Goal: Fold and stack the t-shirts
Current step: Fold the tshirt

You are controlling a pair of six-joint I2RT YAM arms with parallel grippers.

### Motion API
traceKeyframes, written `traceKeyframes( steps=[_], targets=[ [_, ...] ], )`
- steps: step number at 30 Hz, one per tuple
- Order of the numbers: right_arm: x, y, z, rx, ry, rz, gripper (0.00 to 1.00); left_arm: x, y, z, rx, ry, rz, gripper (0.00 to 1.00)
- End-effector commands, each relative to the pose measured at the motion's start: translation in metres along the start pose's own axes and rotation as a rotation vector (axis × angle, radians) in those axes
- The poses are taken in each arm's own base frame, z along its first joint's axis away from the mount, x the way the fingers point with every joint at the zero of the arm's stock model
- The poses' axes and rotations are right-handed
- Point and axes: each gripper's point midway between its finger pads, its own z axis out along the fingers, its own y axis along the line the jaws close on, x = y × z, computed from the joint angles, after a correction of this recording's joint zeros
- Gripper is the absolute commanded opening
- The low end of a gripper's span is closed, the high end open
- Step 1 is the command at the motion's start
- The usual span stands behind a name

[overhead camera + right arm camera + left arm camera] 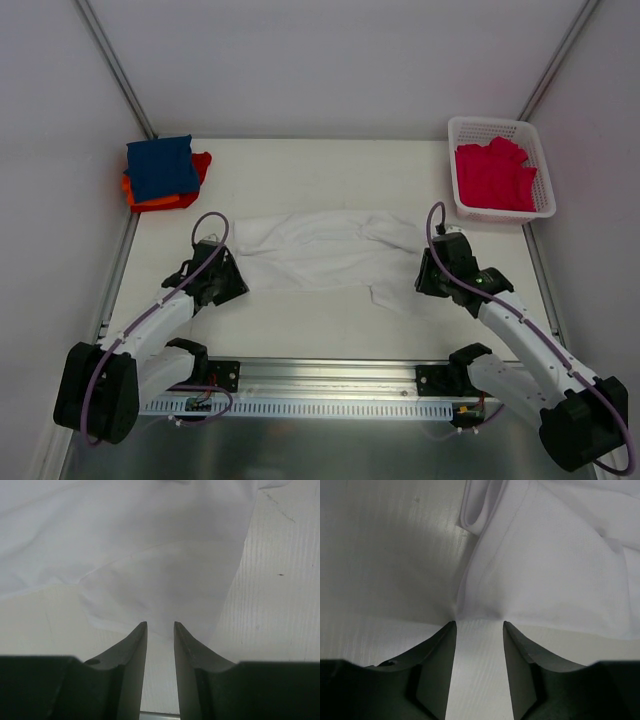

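Container: one white lattice basket (488, 122) stands at the far right corner of the table (320, 330). It holds crimson-pink t-shirts (495, 178), crumpled and piled up to about the rim. How many there are I cannot tell.

Far left corner: a folded navy blue t-shirt (160, 167) lies on top of an orange and a red t-shirt (165, 203), outside any container.

Centre: the large white t-shirt (320, 250) lies spread and wrinkled across the table, between the two arms.

Left gripper (479, 624): low over the table at the shirt's left edge, jaws about half apart. The hem puckers right at the tips, and no cloth shows between them.

Right gripper (160, 625): at the shirt's right end, jaws narrowly apart. The cloth's edge reaches the tips, with no clamp on it visible.
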Motion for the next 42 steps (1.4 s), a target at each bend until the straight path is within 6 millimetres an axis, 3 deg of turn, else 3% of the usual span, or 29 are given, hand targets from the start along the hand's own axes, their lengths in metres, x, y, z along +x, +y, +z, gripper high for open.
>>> traceKeyframes(
  steps=[1, 7, 10, 17, 27, 34, 37, 42],
  targets=[
    [0.017, -0.004, 0.0, 0.007, 0.038, 0.011, 0.31, -0.012, -0.009, -0.002, 0.009, -0.037, 0.001, 0.41],
    [0.035, -0.011, 0.003, 0.02, 0.059, 0.031, 0.36, -0.012, -0.009, -0.002, 0.01, -0.039, 0.003, 0.36],
    [0.033, -0.013, 0.001, 0.027, 0.048, 0.036, 0.36, -0.014, -0.008, -0.002, -0.001, -0.045, 0.007, 0.51],
    [0.034, -0.009, 0.001, 0.009, 0.055, 0.029, 0.36, -0.019, -0.001, -0.002, -0.046, -0.067, 0.004, 0.51],
    [0.035, -0.005, -0.005, -0.014, 0.044, 0.044, 0.36, -0.022, -0.007, 0.007, -0.08, -0.028, 0.006, 0.35],
    [0.051, -0.011, -0.003, 0.0, 0.074, 0.068, 0.36, -0.021, -0.007, 0.006, -0.082, -0.032, 0.009, 0.09],
    [0.061, -0.014, -0.002, 0.017, 0.09, 0.089, 0.45, -0.021, -0.008, 0.006, -0.079, -0.032, 0.013, 0.04],
    [0.071, -0.025, -0.005, 0.057, 0.085, 0.135, 0.46, -0.021, -0.008, 0.006, -0.079, -0.03, 0.015, 0.01]
  ],
)
